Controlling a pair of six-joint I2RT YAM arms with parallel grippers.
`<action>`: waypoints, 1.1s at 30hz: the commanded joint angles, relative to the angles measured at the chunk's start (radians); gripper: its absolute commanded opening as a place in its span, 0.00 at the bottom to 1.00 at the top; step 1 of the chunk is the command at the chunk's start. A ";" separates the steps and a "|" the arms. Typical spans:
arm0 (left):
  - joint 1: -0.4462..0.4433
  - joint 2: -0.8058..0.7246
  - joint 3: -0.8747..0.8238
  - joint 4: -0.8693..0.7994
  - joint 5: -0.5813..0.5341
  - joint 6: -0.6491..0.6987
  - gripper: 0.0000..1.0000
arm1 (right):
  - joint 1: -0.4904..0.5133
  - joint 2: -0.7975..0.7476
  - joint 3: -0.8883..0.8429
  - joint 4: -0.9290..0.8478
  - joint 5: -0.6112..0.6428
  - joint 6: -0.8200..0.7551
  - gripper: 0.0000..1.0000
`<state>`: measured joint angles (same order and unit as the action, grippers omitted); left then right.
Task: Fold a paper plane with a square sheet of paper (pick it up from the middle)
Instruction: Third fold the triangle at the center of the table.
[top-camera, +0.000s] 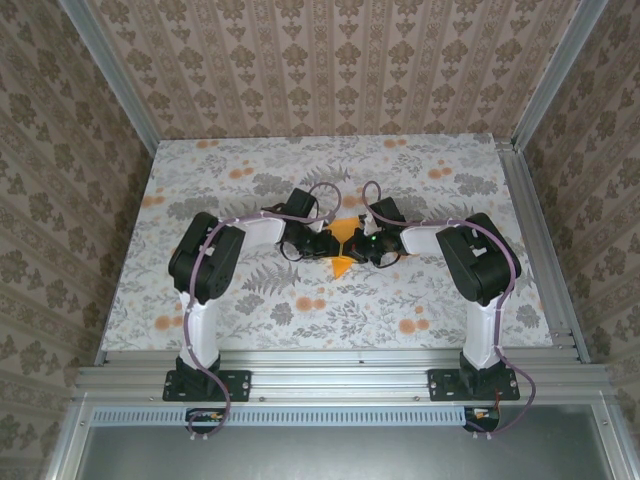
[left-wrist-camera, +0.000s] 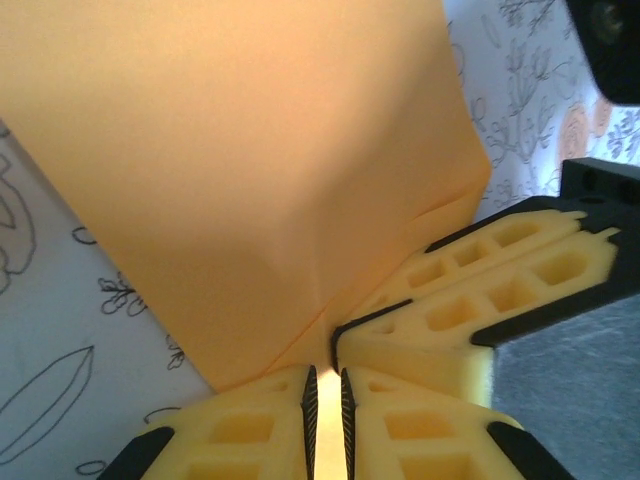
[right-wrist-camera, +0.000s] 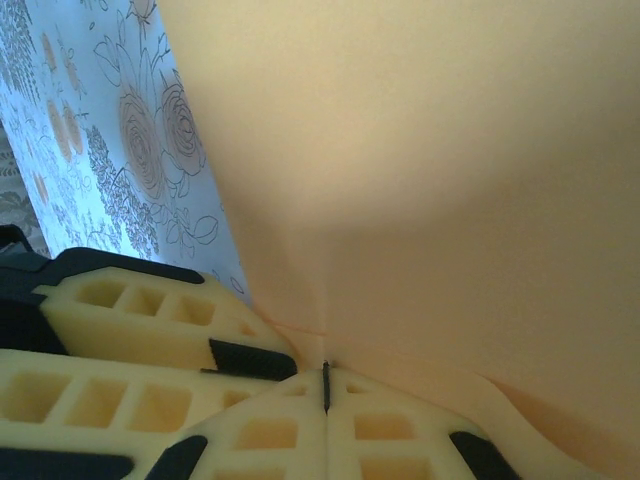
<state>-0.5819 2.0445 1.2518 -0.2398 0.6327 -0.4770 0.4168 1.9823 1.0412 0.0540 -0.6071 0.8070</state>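
Note:
The square sheet of paper (top-camera: 341, 266) is bright orange and creased. It is held above the middle of the floral cloth, with one pointed corner sticking out towards me. Both grippers meet over it tip to tip and hide most of its outline, so I cannot tell whether it has the paper plane's shape. My left gripper (left-wrist-camera: 325, 400) has its jaws almost together, with the paper (left-wrist-camera: 250, 180) running into the narrow gap. My right gripper (right-wrist-camera: 326, 385) is shut on the paper's (right-wrist-camera: 430, 170) crease. The right fingers (left-wrist-camera: 500, 290) press beside the left ones. The left fingers (right-wrist-camera: 120, 340) lie just left of the right jaws.
The grey floral cloth (top-camera: 250, 290) covers the table. Patterned walls (top-camera: 60, 200) close in the left, back and right. An aluminium rail (top-camera: 340, 375) with both arm bases runs along the near edge. Both elbows (top-camera: 205, 262) jut outward at mid-table.

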 joint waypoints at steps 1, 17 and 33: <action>-0.004 0.030 0.035 -0.061 -0.041 0.058 0.18 | 0.006 0.012 -0.034 -0.057 0.021 -0.008 0.01; -0.015 0.090 0.051 -0.161 -0.202 0.141 0.15 | -0.004 -0.097 -0.086 0.042 0.020 0.019 0.13; -0.019 0.099 0.043 -0.161 -0.195 0.153 0.16 | 0.020 -0.118 -0.171 0.200 0.013 0.143 0.07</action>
<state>-0.6010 2.0670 1.3163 -0.3412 0.5533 -0.3618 0.4244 1.8332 0.8734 0.2161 -0.5991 0.9211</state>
